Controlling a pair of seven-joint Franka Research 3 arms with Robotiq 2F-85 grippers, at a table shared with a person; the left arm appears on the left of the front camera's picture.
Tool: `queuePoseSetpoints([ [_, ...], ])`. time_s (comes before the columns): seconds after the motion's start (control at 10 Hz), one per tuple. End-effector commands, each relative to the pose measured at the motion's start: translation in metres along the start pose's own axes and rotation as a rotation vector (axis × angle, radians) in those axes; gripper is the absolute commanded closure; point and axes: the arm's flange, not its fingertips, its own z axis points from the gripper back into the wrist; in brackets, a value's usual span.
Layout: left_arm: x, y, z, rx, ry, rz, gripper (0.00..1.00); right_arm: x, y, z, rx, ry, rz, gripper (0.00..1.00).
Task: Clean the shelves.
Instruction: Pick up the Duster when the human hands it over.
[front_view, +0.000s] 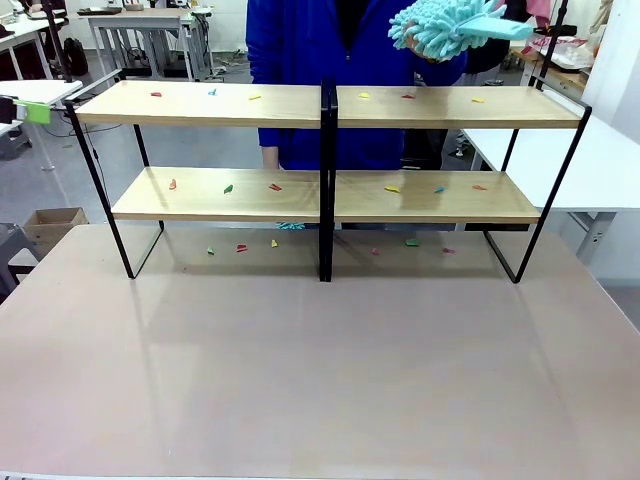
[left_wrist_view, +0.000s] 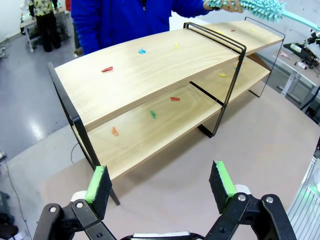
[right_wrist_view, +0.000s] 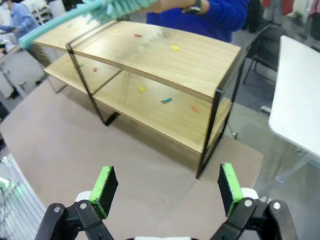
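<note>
The table (front_view: 320, 380) carries the shelves (front_view: 200, 105) side by side along its far part: two units, four boards, none cleaned yet by the look of it. One teal duster (front_view: 455, 25) hovers above the right unit, the person's hand (front_view: 408, 40) clamped on it. The left gripper (left_wrist_view: 160, 179) and right gripper (right_wrist_view: 166, 182) hang empty, jaws apart. Twelve coloured scraps (front_view: 228, 188) lie on the boards, six beneath.
</note>
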Motion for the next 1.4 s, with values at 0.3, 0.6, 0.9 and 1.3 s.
queuePoseSetpoints([
  [0.3, 0.000, 0.000, -0.001, -0.003, 0.001, -0.001, 0.00, 0.104, 0.035, -0.006, 0.153, 0.346, -0.276, 0.00],
  [0.6, 0.000, 0.000, -0.001, -0.003, 0.001, -0.001, 0.00, 0.094, 0.031, -0.005, 0.162, 0.257, -0.230, 0.00],
  [0.9, 0.000, 0.000, -0.001, -0.003, 0.001, -0.001, 0.00, 0.117, 0.067, -0.056, 0.254, 0.332, -0.381, 0.00],
  [1.3, 0.000, 0.000, -0.001, -0.003, 0.001, -0.001, 0.00, 0.159, 0.076, -0.136, 0.522, 0.394, -0.613, 0.00],
])
